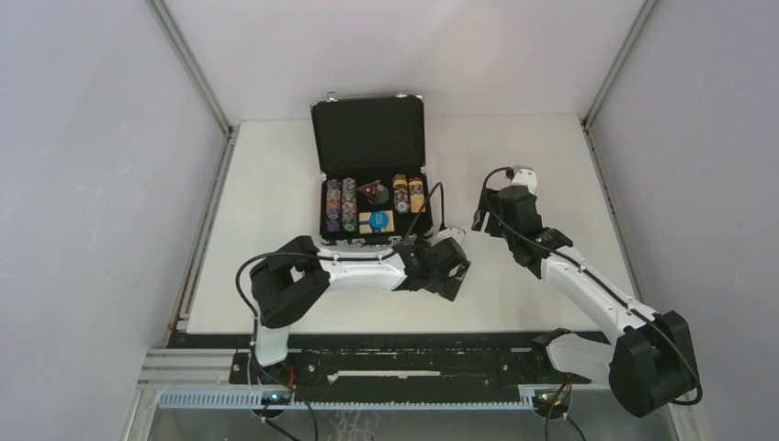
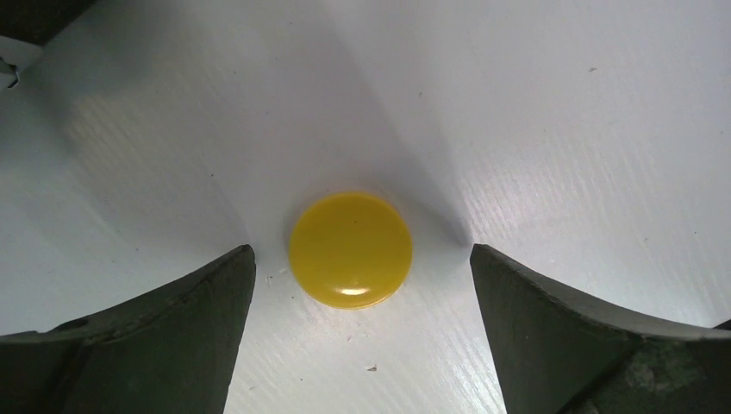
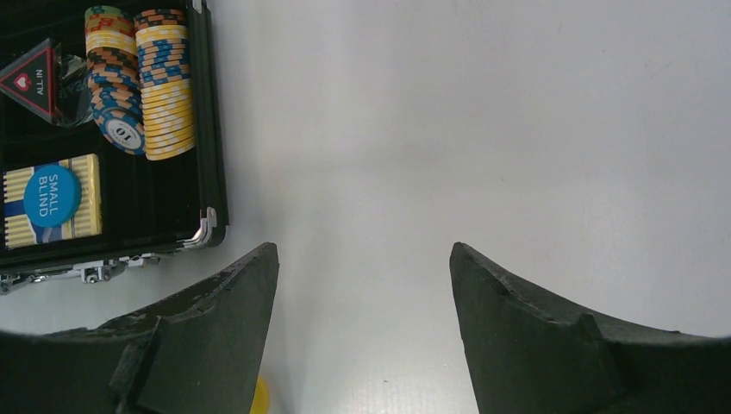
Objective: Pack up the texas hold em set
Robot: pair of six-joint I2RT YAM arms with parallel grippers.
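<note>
The black silver-edged briefcase (image 1: pixel 327 237) lies open at the back centre, its lid (image 1: pixel 369 136) upright. Inside are rows of multicoloured poker chips (image 3: pixel 159 82), a red-black triangular token (image 3: pixel 34 78) and the yellow-blue card box (image 3: pixel 82 203) with a blue "SMALL BLIND" disc (image 3: pixel 50 194) on it. A yellow round disc (image 2: pixel 351 250) lies flat on the table. My left gripper (image 2: pixel 362 252) is open low over it, fingers apart from it on both sides. In the top view that gripper (image 1: pixel 452 268) hides the disc. My right gripper (image 3: pixel 364 247) hangs open and empty over bare table, right of the case.
The case's front right corner and latches (image 3: pixel 95 269) are close to my right gripper's left finger (image 3: pixel 198 345). White table (image 1: pixel 551 156) extends right of the case. Enclosure walls and metal posts (image 1: pixel 197 73) border the table.
</note>
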